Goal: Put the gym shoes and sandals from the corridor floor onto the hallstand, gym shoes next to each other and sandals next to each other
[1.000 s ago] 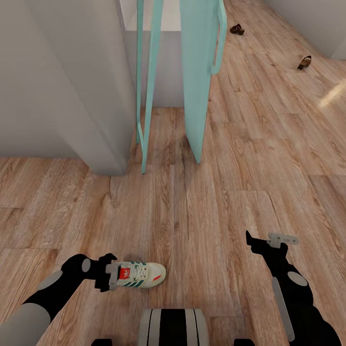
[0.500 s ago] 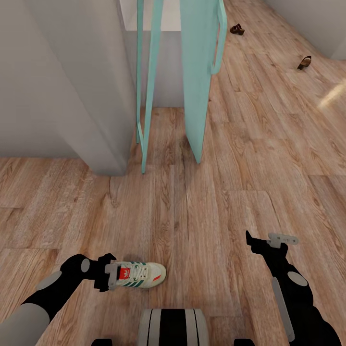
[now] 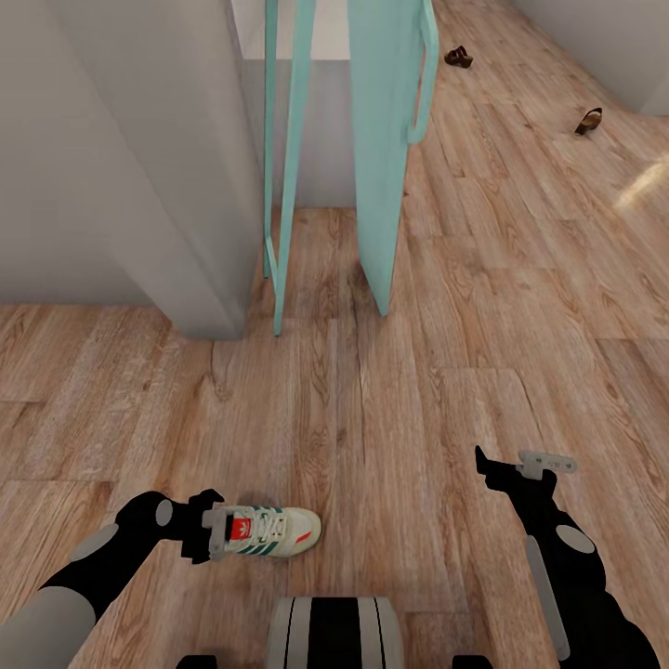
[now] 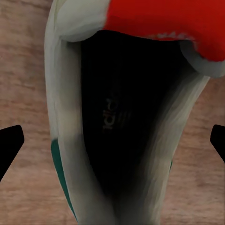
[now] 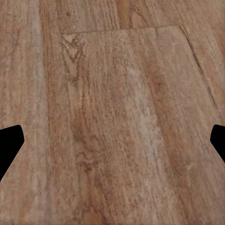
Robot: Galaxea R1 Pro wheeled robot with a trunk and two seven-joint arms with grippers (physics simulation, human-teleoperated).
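Left hand is sitting spread open around the heel of a sneaker lying on the wood floor. Right hand is hovering open, empty. Two sandals are lying far off.
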